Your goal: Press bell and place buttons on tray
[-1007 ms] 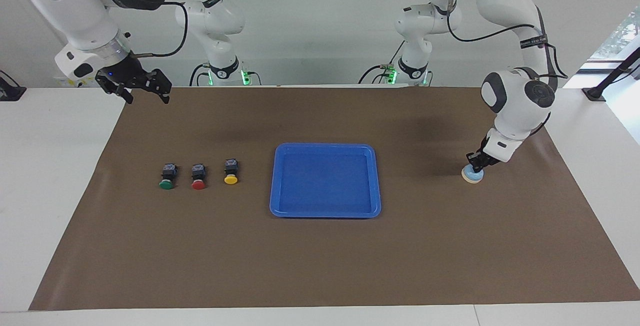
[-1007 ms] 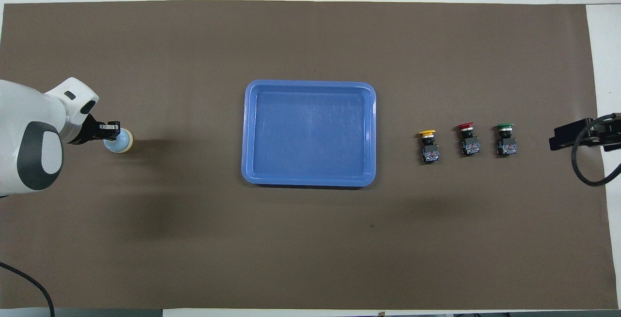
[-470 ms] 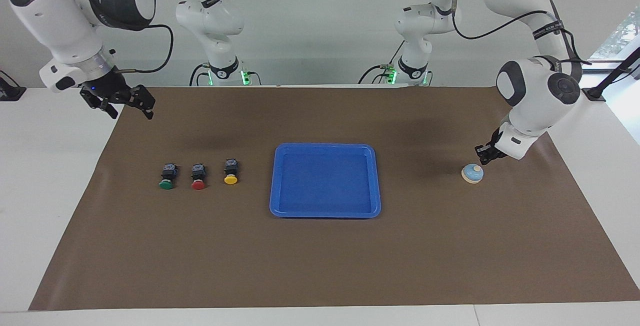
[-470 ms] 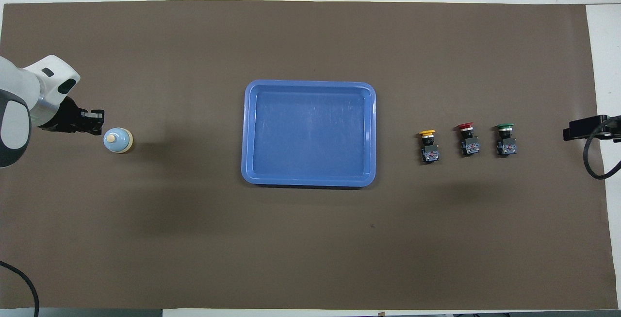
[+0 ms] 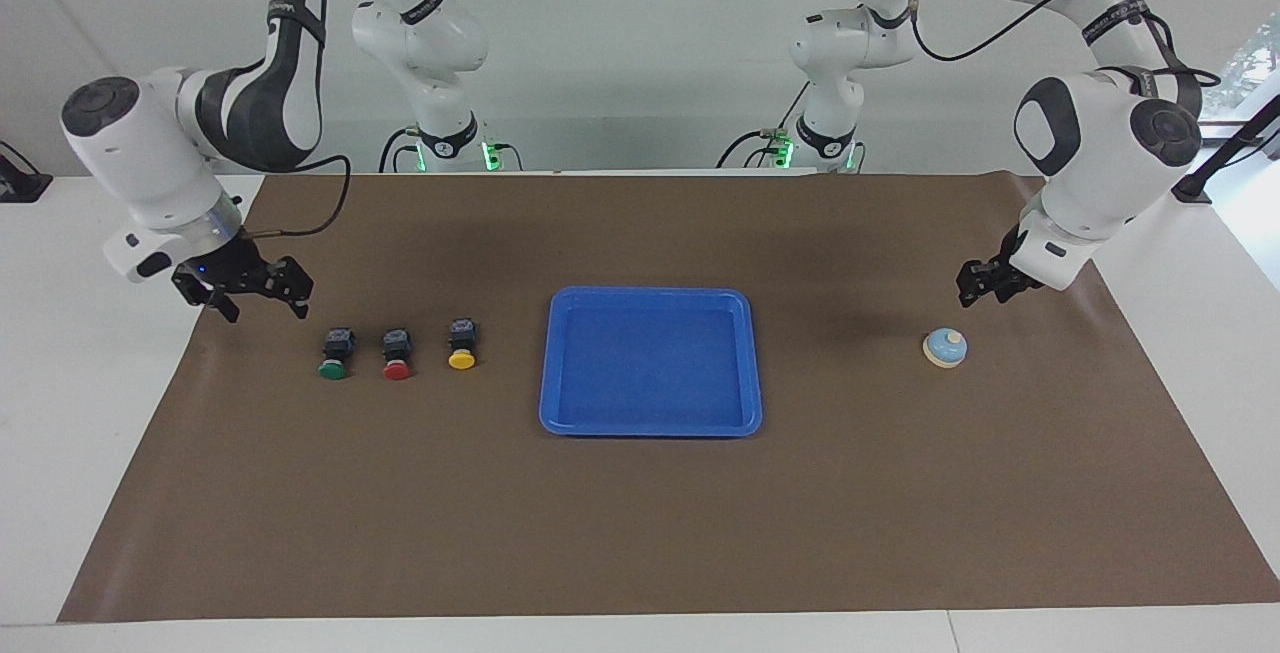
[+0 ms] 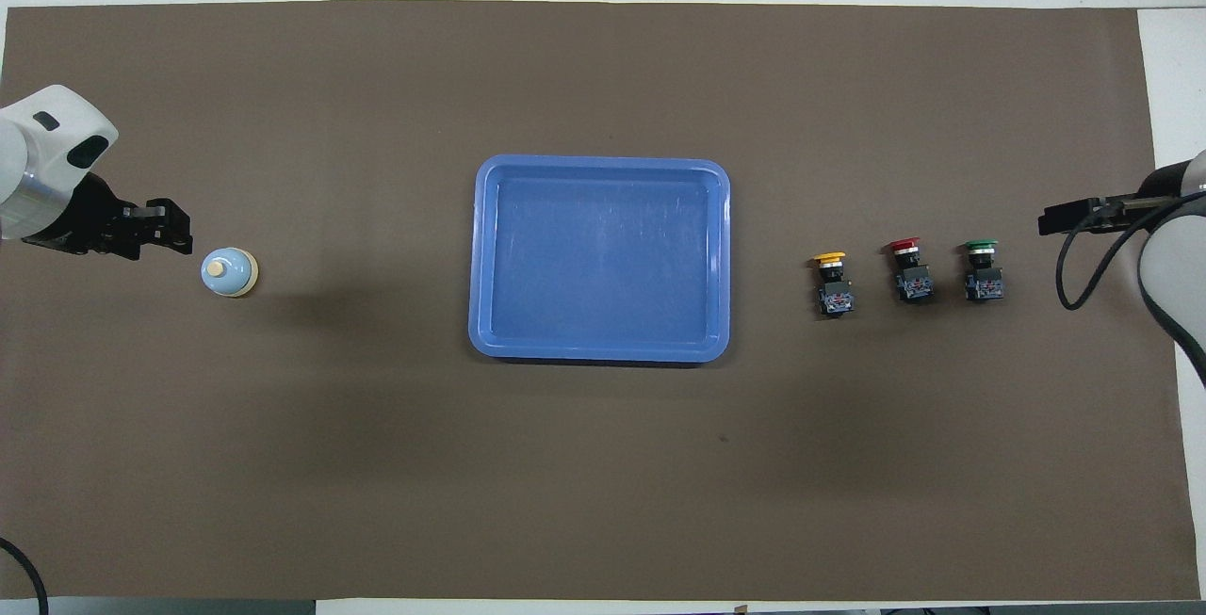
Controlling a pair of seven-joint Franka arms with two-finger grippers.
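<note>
Brown mat [image 5: 640,533] covers white table. Flat bright-blue plastic tray [image 5: 745,363] sits mid-mat, nothing in it. Three black-bodied push buttons w/ green [image 5: 334,353], red [image 5: 397,353] & yellow [image 5: 461,343] caps lie in a row toward right arm's end. Small light-blue domed bell [image 5: 945,347] sits toward left arm's end. Left gripper [image 5: 985,285] hovers just beside bell, apart from it; can't tell its fingers. Right gripper [image 5: 255,295] hangs near green button, fingers spread, holding nothing.

**A robotics lab bench**

Two white robot arms [image 5: 240,103] stand bolted at the edge of a white tabletop [image 5: 90,353] covered by a brown mat [image 5: 640,533]. Cables [image 5: 960,63] trail from the arms, green status lights [image 5: 487,155] glow at their bases, and the wall [image 5: 640,33] is plain white.
</note>
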